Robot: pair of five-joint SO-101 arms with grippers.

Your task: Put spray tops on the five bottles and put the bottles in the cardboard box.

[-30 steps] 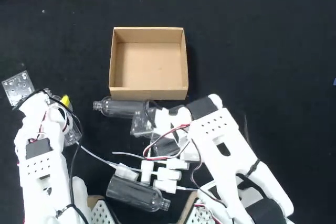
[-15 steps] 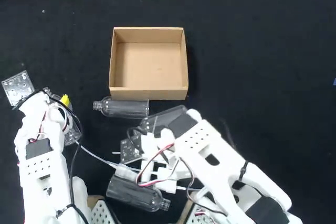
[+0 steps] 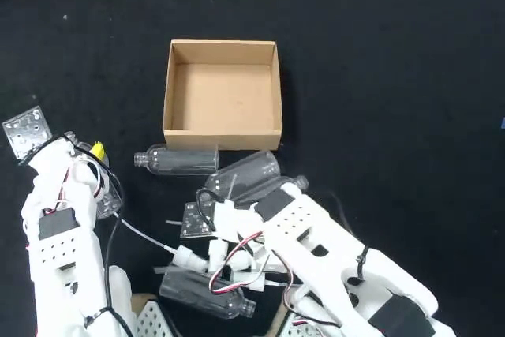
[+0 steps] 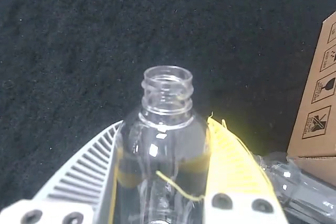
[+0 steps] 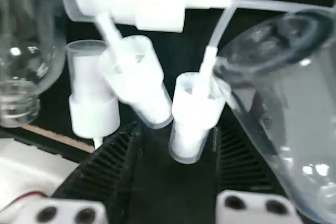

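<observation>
Right gripper (image 5: 176, 129), jaws spread, now down among the spray tops (image 5: 142, 98), farther from the cardboard box (image 3: 223, 141) than before.

The bottles (image 3: 177, 160) are clear, the spray tops (image 5: 191, 116) white, the cardboard box (image 3: 222, 141) tan, the table (image 3: 394, 76) black.

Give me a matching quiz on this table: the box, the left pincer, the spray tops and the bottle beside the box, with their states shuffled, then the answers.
Things
1. cardboard box
2. left pincer
3. spray tops
4. bottle beside the box

States
A. lying on its side, no top
B. brown, open at the top
C. shut on the held bottle
D. loose in a heap at the right pincer

Pairs: 1-B, 2-C, 3-D, 4-A
</observation>
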